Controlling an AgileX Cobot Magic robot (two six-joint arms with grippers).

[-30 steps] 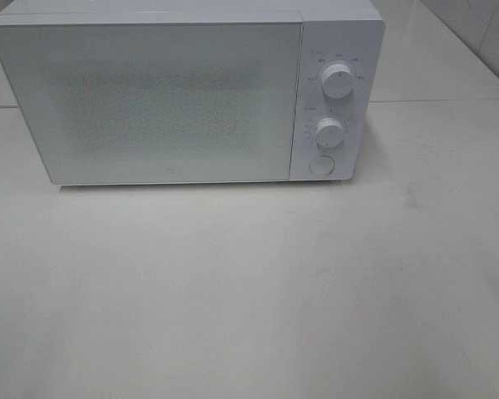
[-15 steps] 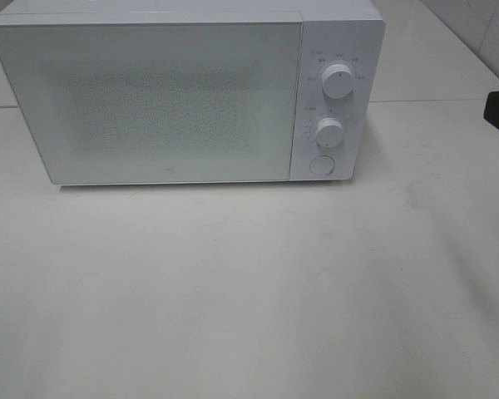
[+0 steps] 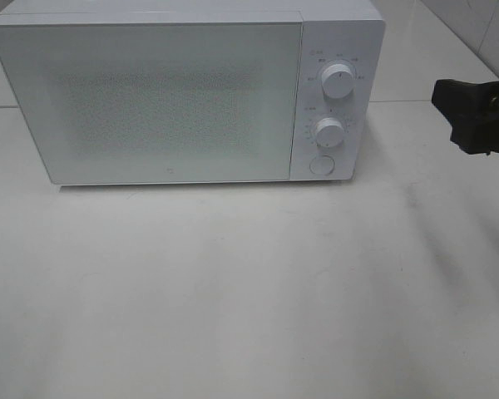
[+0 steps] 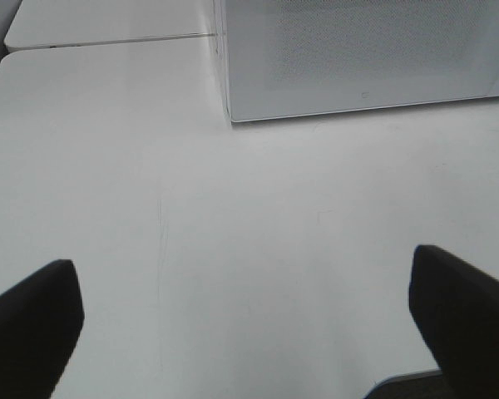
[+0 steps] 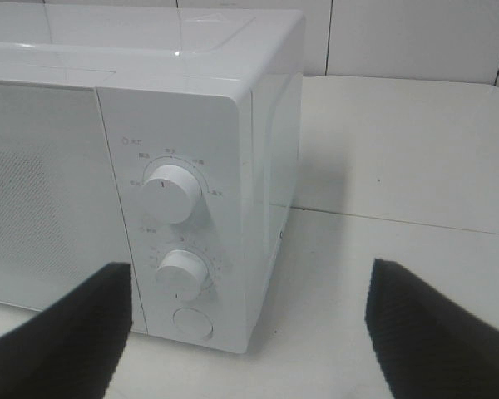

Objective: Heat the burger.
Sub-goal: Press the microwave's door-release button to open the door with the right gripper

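The burger is out of view. A white microwave [image 3: 166,100] stands at the back of the table with its door shut. My right gripper [image 3: 449,116] hangs open at the right edge of the exterior view, to the right of the microwave's control panel and apart from it. In the right wrist view my right gripper [image 5: 249,268] faces the panel corner, with nothing between its dark fingers [image 5: 432,332]. My left gripper [image 4: 241,262] is open and empty over bare table in front of the microwave [image 4: 358,50]; it does not show in the exterior view.
The control panel has an upper knob [image 3: 338,83], a lower knob [image 3: 328,131] and a round button [image 3: 321,164]. The same upper knob [image 5: 168,191], lower knob [image 5: 181,273] and button [image 5: 192,322] show in the right wrist view. White tabletop [image 3: 249,291] spreads in front; a tiled wall [image 5: 416,37] stands behind.
My right gripper has come into the exterior view from the right edge and moved left toward the microwave's panel. The microwave has not moved.
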